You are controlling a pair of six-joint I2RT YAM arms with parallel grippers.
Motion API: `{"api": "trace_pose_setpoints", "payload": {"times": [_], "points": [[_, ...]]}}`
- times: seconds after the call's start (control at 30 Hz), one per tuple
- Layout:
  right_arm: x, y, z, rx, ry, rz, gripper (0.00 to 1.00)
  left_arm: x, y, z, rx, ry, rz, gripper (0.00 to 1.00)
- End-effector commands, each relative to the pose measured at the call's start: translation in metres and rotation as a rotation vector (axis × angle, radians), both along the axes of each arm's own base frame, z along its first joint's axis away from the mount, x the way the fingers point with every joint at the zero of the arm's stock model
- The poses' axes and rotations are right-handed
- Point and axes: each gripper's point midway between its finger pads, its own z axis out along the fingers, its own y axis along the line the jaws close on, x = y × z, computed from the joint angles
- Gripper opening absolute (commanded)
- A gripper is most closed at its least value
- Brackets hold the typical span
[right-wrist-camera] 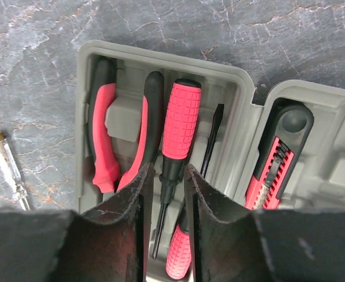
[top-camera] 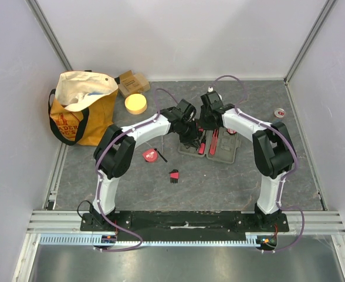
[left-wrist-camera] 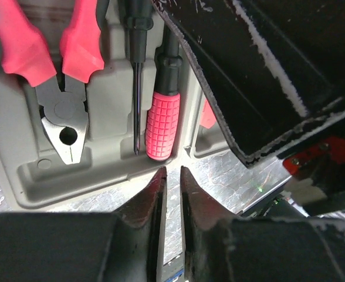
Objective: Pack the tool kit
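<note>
The grey-green tool kit case (top-camera: 228, 154) lies open mid-table. Its left half (right-wrist-camera: 161, 56) holds red-handled pliers (right-wrist-camera: 105, 141), a red-and-black screwdriver (right-wrist-camera: 181, 114) and a second one lying the other way (right-wrist-camera: 178, 255). The right half holds a red-and-black utility knife (right-wrist-camera: 278, 161). My right gripper (right-wrist-camera: 163, 176) is slightly open, its fingers astride the first screwdriver's black neck. My left gripper (left-wrist-camera: 172, 173) is all but shut and empty, just off the case's edge (left-wrist-camera: 37, 176) near a screwdriver handle (left-wrist-camera: 162, 126) and the pliers' head (left-wrist-camera: 64, 126). In the top view both grippers (top-camera: 191, 140) (top-camera: 210, 126) hang over the case.
A red tape measure (top-camera: 150, 154) and a red-and-black hex key set (top-camera: 173, 175) lie left of the case. A clear tester screwdriver (right-wrist-camera: 8, 167) lies on the mat. The orange-and-cream tote bag (top-camera: 81, 108), cardboard box (top-camera: 132, 82) and yellow roll (top-camera: 136, 104) stand at the back left.
</note>
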Motion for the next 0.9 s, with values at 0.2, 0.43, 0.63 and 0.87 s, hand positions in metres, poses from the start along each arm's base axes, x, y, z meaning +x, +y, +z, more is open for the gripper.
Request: {"api": "trace_pose_setpoints", "payload": {"times": [0.2, 0.43, 0.63, 0.87], "points": [[0.01, 0.003, -0.014, -0.038, -0.005, -0.001, 0.2, 0.001, -0.001, -0.025, 0.016, 0.089, 0.051, 0.15], [0.005, -0.003, -0.027, -0.07, 0.032, -0.01, 0.17, 0.003, 0.007, -0.041, 0.042, 0.138, 0.085, 0.11], [-0.002, -0.007, -0.04, -0.092, 0.066, -0.01, 0.17, 0.001, 0.013, -0.048, 0.021, 0.199, 0.114, 0.05], [-0.004, -0.009, -0.046, -0.105, 0.076, -0.011, 0.16, 0.005, 0.001, -0.02, -0.098, 0.174, 0.089, 0.05]]}}
